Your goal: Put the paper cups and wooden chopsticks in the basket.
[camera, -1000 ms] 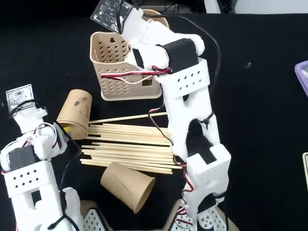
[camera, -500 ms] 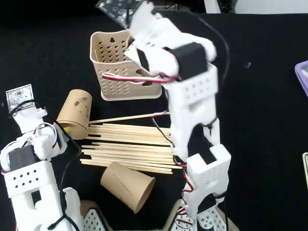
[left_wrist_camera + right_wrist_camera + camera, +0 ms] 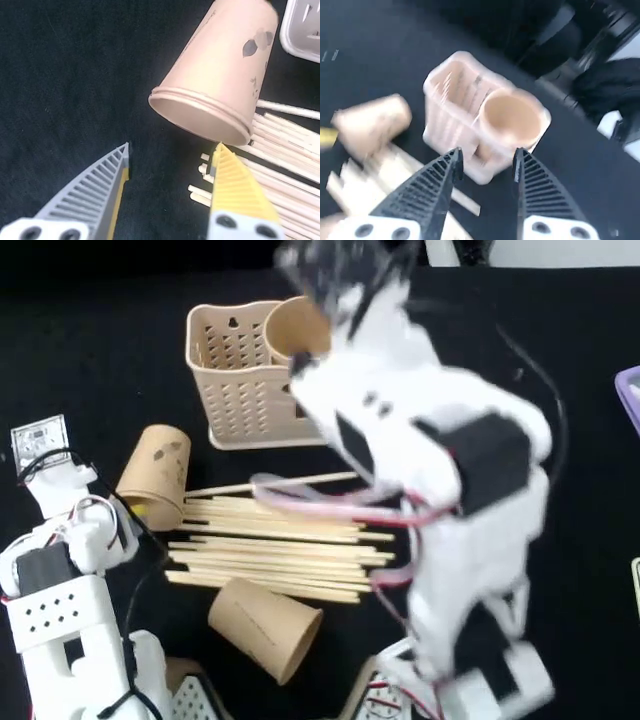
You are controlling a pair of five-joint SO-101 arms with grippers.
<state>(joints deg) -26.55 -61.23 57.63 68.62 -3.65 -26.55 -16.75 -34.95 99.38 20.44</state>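
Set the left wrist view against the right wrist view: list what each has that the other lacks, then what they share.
Left wrist view, not the right: the open left end effector, pointed at the mouth of the lying cup, and the dark marks on that cup's side. Right wrist view, not the left: the open right end effector and a second paper cup standing upright in the basket. Both: the lying cup and the wooden chopsticks beside it on the black table.

Basket (image 3: 240, 405) half free — upright cup (image 3: 297, 328) fills one end, chopsticks (image 3: 270, 540) strewn just beside it
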